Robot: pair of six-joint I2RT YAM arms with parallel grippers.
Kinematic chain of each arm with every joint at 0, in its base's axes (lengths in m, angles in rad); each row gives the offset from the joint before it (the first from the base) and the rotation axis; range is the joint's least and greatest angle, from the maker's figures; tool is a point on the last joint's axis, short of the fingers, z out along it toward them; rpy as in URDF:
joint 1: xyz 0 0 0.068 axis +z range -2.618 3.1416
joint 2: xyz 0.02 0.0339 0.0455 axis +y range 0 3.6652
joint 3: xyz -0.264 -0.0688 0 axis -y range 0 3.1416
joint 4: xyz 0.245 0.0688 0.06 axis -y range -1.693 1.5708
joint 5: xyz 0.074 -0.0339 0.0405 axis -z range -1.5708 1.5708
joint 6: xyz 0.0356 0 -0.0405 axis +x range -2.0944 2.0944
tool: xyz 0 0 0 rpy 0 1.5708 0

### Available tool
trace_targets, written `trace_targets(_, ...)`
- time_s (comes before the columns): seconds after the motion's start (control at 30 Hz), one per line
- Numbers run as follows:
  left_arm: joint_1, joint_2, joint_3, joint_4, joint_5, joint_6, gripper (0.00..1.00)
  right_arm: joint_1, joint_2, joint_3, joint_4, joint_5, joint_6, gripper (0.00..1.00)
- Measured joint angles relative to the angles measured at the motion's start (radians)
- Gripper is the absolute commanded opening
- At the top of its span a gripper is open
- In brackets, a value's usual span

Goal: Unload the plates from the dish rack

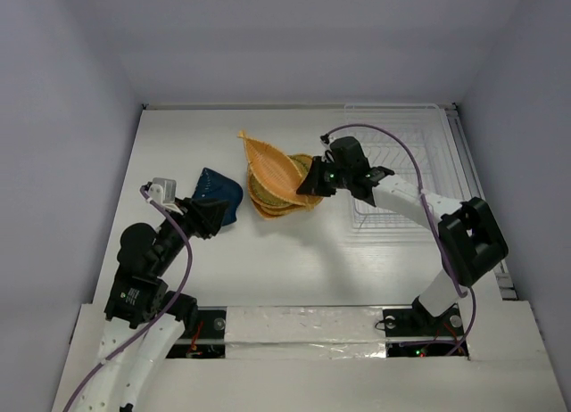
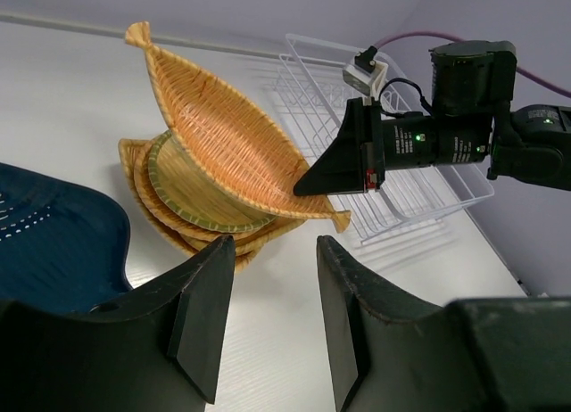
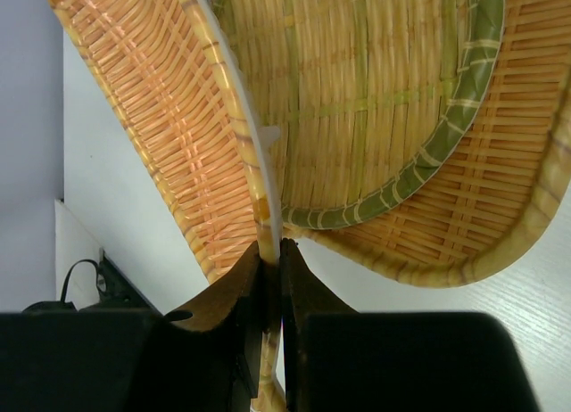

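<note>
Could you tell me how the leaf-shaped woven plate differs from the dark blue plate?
The leaf-shaped plate is orange-tan wicker, tilted on the stack, its rim pinched by the right end effector. The dark blue plate lies ungripped beside the open left end effector. Both are outside the dish rack.

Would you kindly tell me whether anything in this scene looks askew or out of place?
The leaf-shaped woven plate stands out: it is tilted steeply on edge over the stack of woven plates, pinched at its rim by the right pincer, rather than lying flat. Nothing looks spilled or broken.
</note>
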Motion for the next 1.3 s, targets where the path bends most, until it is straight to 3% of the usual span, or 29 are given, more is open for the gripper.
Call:
trace_targets(0.23, 0.010, 0.008, 0.000, 0.003, 0.014, 0.000, 0.39, 0.000, 0.025, -0.006, 0.020, -0.022, -0.001, 0.19)
trace_targets(0.57, 0.010, 0.008, 0.000, 0.006, 0.026, 0.000, 0.39, 0.000, 0.054, -0.006, 0.014, -0.018, -0.017, 0.25)
trace_targets(0.87, 0.010, 0.008, 0.000, 0.006, 0.027, 0.000, 0.39, 0.000, 0.043, -0.006, 0.013, 0.017, -0.027, 0.43)
trace_targets(0.97, 0.010, 0.008, 0.000, 0.006, 0.027, 0.000, 0.39, 0.000, 0.034, -0.006, 0.013, 0.041, -0.028, 0.61)
trace_targets(1.0, 0.010, 0.008, 0.000, 0.006, 0.027, 0.000, 0.40, 0.000, 0.031, -0.006, 0.013, 0.053, -0.031, 0.76)
trace_targets(1.1, 0.010, 0.008, 0.000, 0.007, 0.027, 0.002, 0.53, 0.000, 0.013, -0.006, 0.009, 0.111, -0.037, 0.99)
trace_targets(1.13, 0.010, 0.008, 0.000, 0.007, 0.028, 0.002, 0.60, 0.000, 0.003, -0.006, 0.006, 0.132, -0.039, 1.00)
trace_targets(1.3, 0.012, 0.012, 0.000, 0.010, 0.034, 0.003, 0.76, 0.000, -0.095, -0.006, -0.012, 0.257, -0.073, 1.00)
